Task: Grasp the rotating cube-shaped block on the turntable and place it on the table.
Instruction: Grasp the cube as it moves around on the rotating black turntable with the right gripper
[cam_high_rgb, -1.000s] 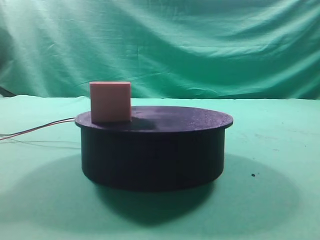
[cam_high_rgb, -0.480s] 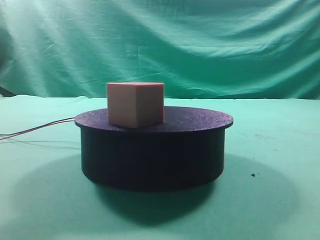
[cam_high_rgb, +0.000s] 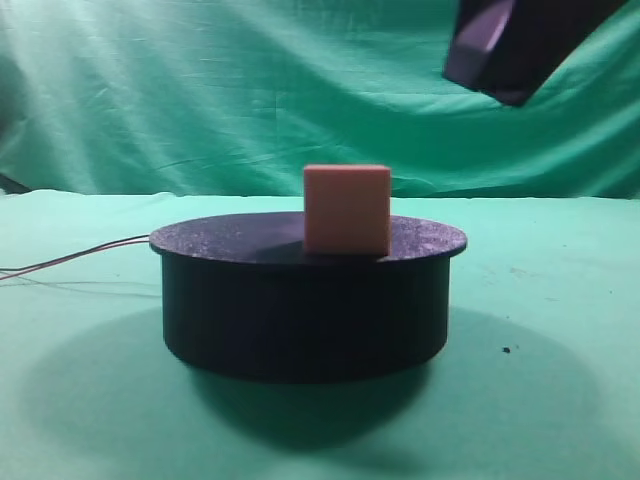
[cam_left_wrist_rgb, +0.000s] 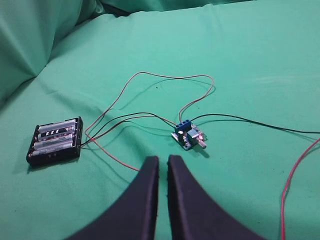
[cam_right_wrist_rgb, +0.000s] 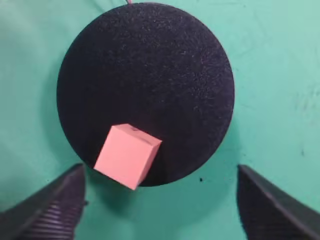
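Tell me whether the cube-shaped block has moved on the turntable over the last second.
Yes. In the exterior high view the cube-shaped block has travelled from the left edge of the turntable to right of its centre.

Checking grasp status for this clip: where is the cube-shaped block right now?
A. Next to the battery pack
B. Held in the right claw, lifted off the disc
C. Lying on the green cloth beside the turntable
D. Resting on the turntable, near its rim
D: the cube-shaped block sits on the turntable near its rim, with the right claw spread wide above, touching nothing.
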